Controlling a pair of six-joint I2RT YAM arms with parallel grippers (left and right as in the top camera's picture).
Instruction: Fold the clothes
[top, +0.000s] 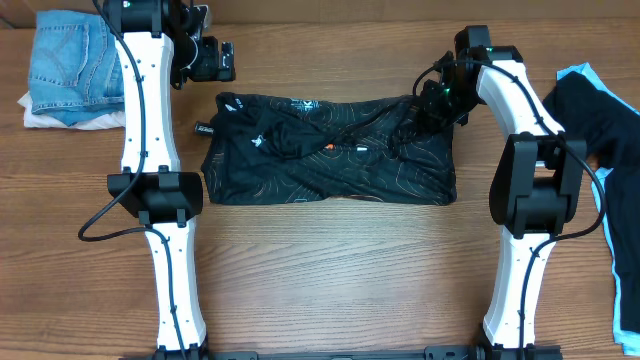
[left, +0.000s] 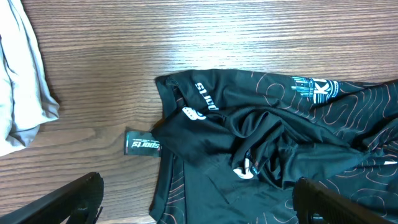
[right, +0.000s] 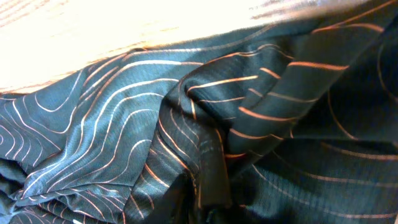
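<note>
**Overhead view.** You see the black sports jersey with thin orange contour lines (top: 330, 165) in the middle of the wooden tabletop (top: 330, 280). Its long axis runs left to right. It is crumpled, with folds bunched along its far half. The left end effector (top: 222, 60) is just beyond the jersey's far left corner, apart from the cloth. The right end effector (top: 437, 100) is at the far right corner, over the fabric; you cannot tell whether it is open or closed. At far left, folded blue denim jeans (top: 70, 60) lie on a white cloth (top: 35, 112). A black-and-light-blue garment (top: 600, 130) lies at the right edge, beside the right arm.

**Left wrist view.** The left end effector's dark fingers (left: 62, 202) stand wide apart at the lower corners, holding nothing. Beyond them lies the jersey's left end, rumpled, with white lettering and a teal logo (left: 314, 88). A small black tag (left: 143, 144) juts onto bare wood. The white cloth shows at the left edge, apart from the jersey.

**Right wrist view.** Rumpled black fabric with orange lines fills your view at close range. No fingers show.
</note>
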